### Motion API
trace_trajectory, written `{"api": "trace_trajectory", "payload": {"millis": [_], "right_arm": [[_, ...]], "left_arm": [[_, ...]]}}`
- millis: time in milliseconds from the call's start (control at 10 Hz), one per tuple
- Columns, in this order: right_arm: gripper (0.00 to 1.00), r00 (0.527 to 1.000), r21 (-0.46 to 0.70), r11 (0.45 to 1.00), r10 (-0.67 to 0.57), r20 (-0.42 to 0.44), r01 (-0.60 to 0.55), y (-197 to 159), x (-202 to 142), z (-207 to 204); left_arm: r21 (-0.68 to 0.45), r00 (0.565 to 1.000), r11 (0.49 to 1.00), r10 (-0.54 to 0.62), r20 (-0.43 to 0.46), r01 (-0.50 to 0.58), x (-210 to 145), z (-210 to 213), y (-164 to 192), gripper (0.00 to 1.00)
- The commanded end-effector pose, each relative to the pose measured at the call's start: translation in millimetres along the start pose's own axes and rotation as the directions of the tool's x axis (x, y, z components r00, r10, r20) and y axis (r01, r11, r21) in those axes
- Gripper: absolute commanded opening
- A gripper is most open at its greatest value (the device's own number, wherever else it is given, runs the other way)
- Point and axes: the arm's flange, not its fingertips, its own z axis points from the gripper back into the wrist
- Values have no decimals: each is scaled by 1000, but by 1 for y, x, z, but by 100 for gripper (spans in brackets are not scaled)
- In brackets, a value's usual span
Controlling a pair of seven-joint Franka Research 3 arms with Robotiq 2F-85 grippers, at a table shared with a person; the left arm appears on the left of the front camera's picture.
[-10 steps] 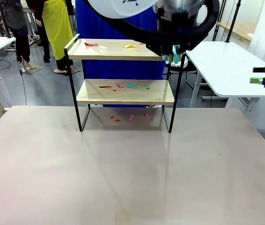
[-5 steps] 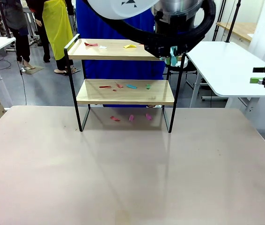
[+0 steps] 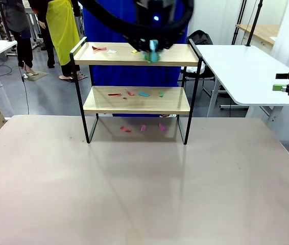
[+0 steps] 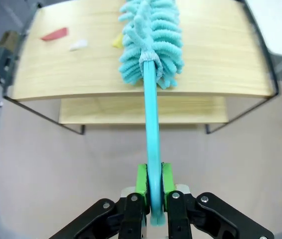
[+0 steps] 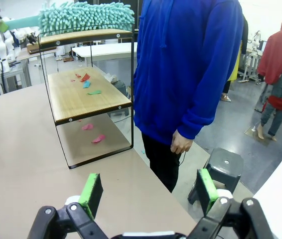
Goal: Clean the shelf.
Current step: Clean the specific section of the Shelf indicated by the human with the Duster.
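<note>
The shelf [image 3: 119, 57] stands at the table's far side, two light boards in a black frame. My left gripper [image 4: 152, 181] is shut on the handle of a teal fluffy duster [image 4: 151, 40], whose head rests on the middle of the top board [image 4: 220, 59]. Just left of the head lie a yellow scrap [image 4: 116, 43], a white scrap [image 4: 78, 45] and a red scrap [image 4: 55, 34]. In the front view the duster [image 3: 152, 53] hangs under my left wrist [image 3: 154, 20]. My right gripper [image 5: 149, 191] stands open and holds nothing, off to the right [image 3: 283, 82] beside the table.
Coloured scraps [image 3: 143, 94] lie on the lower board, and pink ones [image 3: 143, 128] on the table under the shelf. A person in a blue hoodie [image 5: 188, 64] stands right behind the shelf. A white side table [image 3: 246, 71] and a grey stool [image 5: 224, 169] are at the right.
My left arm has swept the duster leftward along the top board, from its right end to about its middle. The right gripper has not moved.
</note>
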Motion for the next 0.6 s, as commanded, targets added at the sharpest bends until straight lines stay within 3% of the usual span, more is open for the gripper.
{"api": "trace_trajectory", "payload": {"millis": [0,500], "right_arm": [[100,1000,-2,1000,2,3,-2,1,2,-1],[100,1000,-2,1000,2,3,-2,1,2,-1]], "left_arm": [[61,1000,998,-23,-21,24,0,0,50,14],[260,993,958,-117,-19,118,-6,-12,175,14]]}}
